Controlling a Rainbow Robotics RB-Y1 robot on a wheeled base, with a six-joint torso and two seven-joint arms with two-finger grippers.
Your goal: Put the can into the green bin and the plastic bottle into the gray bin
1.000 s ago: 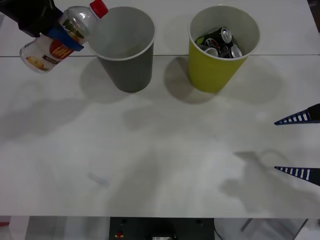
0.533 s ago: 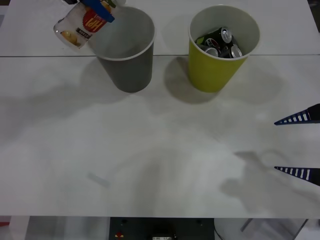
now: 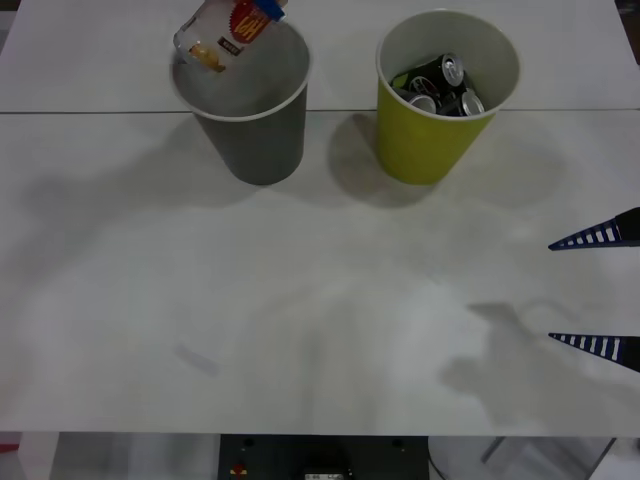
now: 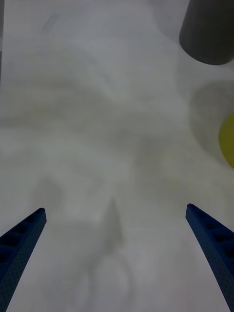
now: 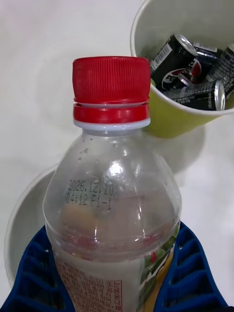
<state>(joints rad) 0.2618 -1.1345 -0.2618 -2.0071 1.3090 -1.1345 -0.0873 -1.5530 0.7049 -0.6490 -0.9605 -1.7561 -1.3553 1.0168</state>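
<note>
My left gripper [image 5: 112,292] is shut on the plastic bottle [image 3: 222,33], a clear one with a red cap [image 5: 111,83]. It hangs tilted over the back left of the gray bin's [image 3: 250,125] mouth, and one blue finger [image 3: 268,8] shows at the top edge of the front view. The gray bin's pale rim [image 5: 17,234] lies under the bottle. To the right stands the green bin [image 3: 435,140], with dark cans [image 3: 440,85] lying inside it; the left wrist view shows the cans [image 5: 192,73] too. My right gripper [image 3: 600,292] is open at the table's right edge, holding nothing.
The white table [image 3: 300,300] spreads bare in front of both bins, with a seam across it behind them. In the right wrist view the gray bin [image 4: 207,34] and a sliver of the green bin [image 4: 228,141] stand well beyond the open fingers [image 4: 19,248].
My left gripper has carried the bottle to the right and farther back, from beside the gray bin's left to over its mouth. The right arm has not moved.
</note>
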